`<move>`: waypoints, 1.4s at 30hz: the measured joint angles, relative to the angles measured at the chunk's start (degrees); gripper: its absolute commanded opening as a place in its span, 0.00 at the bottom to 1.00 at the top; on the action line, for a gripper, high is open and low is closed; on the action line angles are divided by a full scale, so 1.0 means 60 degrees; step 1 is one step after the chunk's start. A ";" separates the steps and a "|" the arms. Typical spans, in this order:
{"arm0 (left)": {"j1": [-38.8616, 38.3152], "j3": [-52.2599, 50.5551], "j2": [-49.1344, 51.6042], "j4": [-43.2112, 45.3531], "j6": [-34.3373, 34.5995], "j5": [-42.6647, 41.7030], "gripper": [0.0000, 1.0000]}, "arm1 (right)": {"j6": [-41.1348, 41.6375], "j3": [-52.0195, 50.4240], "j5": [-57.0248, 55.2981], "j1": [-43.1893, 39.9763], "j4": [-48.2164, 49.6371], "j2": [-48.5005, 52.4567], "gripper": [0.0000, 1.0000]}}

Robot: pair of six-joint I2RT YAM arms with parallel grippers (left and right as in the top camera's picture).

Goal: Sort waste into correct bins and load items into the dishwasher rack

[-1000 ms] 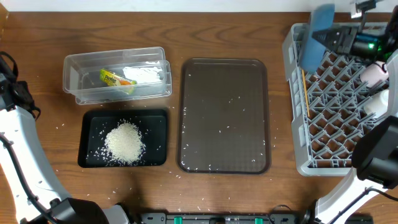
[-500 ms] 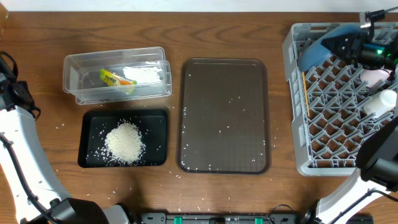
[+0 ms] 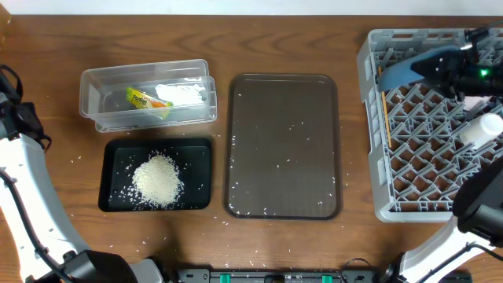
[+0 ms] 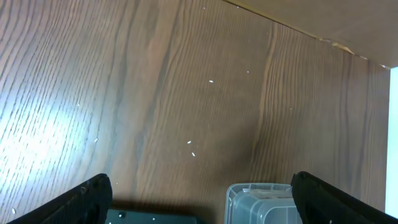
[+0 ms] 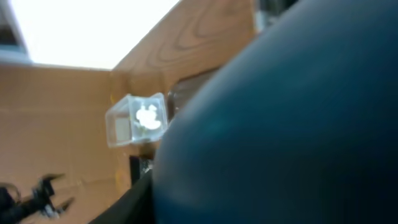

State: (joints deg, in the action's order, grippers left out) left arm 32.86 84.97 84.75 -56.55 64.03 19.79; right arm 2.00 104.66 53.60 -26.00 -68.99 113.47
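Observation:
My right gripper (image 3: 444, 67) is shut on the rim of the large dark-blue bowl (image 3: 402, 71), holding it tilted on edge over the far left part of the grey dishwasher rack (image 3: 369, 149). The bowl fills the right wrist view (image 5: 286, 124). Chopsticks (image 3: 386, 118) lie in the rack along its left wall, and a white cup (image 3: 487, 130) lies at its right. The clear tub (image 3: 94, 86) holds the yellow-green wrapper (image 3: 145, 101) and the napkin (image 3: 185, 93). The black tray (image 3: 114, 153) holds the rice pile (image 3: 157, 179). My left gripper (image 4: 199, 214) is open and empty. The light-blue bowl is out of view.
The brown serving tray (image 3: 283, 145) lies mid-table with a few stray rice grains on it. Loose grains dot the wood around the black tray. The left arm (image 3: 16, 126) stands at the table's left edge. The left wrist view shows the tub's corner (image 4: 264, 202).
My right gripper has carried the dark-blue bowl down and slightly toward the rack's near right corner, tipping it from steeply raised to lower. The left arm has not moved.

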 measured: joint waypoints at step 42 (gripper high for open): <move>0.0000 0.0000 0.0000 -0.0004 0.0000 -0.0004 0.95 | 0.0641 0.0747 -0.4947 0.1749 -0.0707 -0.1603 0.86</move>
State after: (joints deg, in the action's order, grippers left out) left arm 32.86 84.97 84.75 -56.58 64.03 19.77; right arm 5.85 109.14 23.92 -15.51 -73.23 103.85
